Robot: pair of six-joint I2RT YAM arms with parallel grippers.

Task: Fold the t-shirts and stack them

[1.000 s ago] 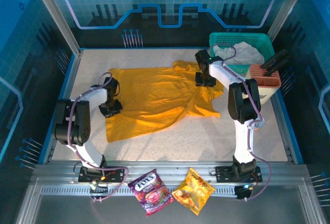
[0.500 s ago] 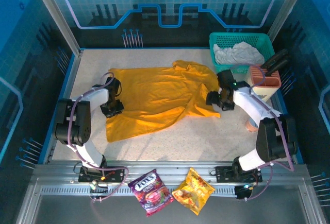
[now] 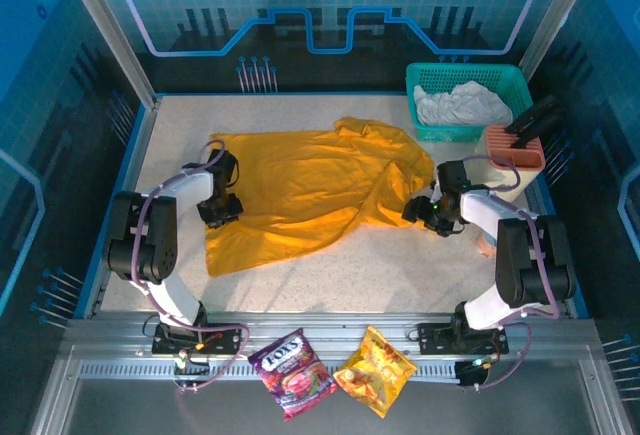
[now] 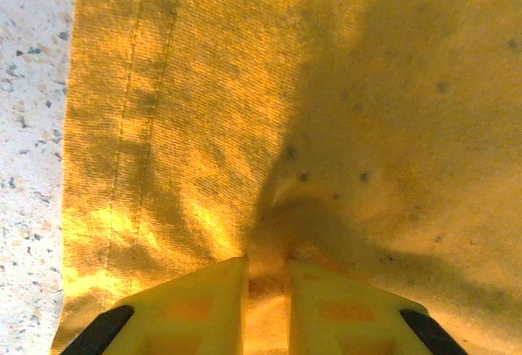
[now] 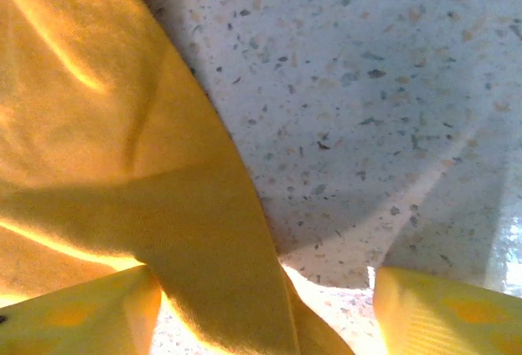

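Observation:
The golden-orange t-shirt (image 3: 310, 190) lies spread and rumpled across the middle of the table. My left gripper (image 3: 222, 213) sits at its left edge, shut on a pinched fold of the orange cloth (image 4: 269, 232), which shows between the yellow fingers (image 4: 196, 306). My right gripper (image 3: 418, 210) is low at the shirt's right lower edge. Its jaws stand wide open, and the cloth's edge (image 5: 220, 290) runs between the fingers (image 5: 444, 310) over bare table. The whitish-grey t-shirt (image 3: 462, 103) is bunched in the green basket.
The green basket (image 3: 470, 77) stands at the back right. A salmon-pink holder (image 3: 510, 155) with black tools sits just in front of it, close to my right arm. Two snack packets (image 3: 292, 370) (image 3: 375, 368) lie on the front rail. Speckled tabletop (image 3: 400, 265) is bare in front of the shirt.
My right arm has swung from the shirt's far edge near the basket down to its right lower edge, with its jaws now open. The left gripper has kept its grip and place.

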